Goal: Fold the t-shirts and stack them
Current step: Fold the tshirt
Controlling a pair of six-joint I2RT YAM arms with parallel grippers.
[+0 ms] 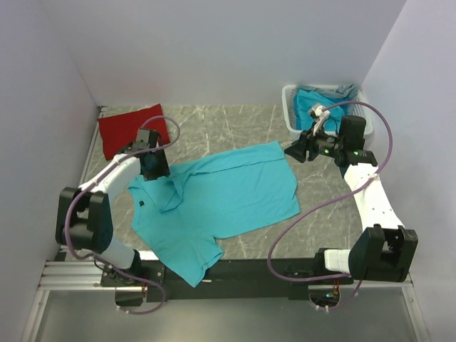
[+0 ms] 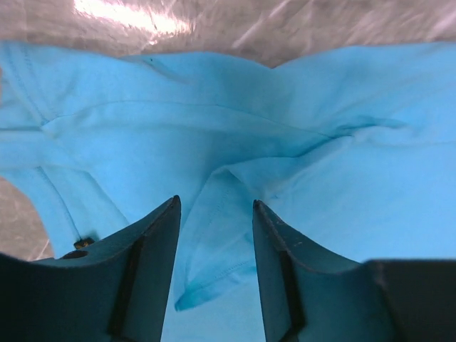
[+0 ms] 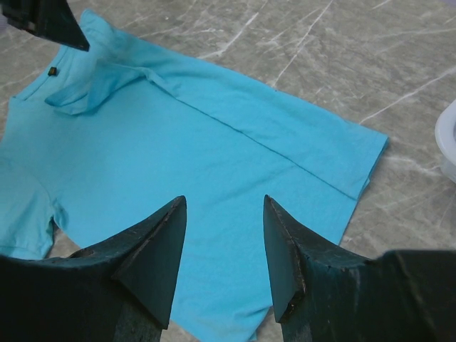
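We are in the folding step. The turquoise t-shirt (image 1: pixel 221 206) lies spread over the middle of the table (image 1: pixel 235 121), with one sleeve reaching past the near edge. Its other sleeve is turned in onto the chest, and a long strip along the far side seems folded over.

The left gripper (image 2: pixel 214 206) hangs low over this turned-in sleeve. Its fingers (image 2: pixel 153 242) stand apart and hold nothing, with only cloth below them. The right gripper (image 3: pixel 224 203) hovers above the hem end, also parted and empty.

The folded red t-shirt (image 1: pixel 132 128) waits at the far left corner, and another turquoise shirt (image 1: pixel 313 103) sits in the white basket (image 1: pixel 288 107) at the far right corner.

We judge that the next move needs only the left gripper to come down and pinch the turned-in sleeve, while the right one stays still.
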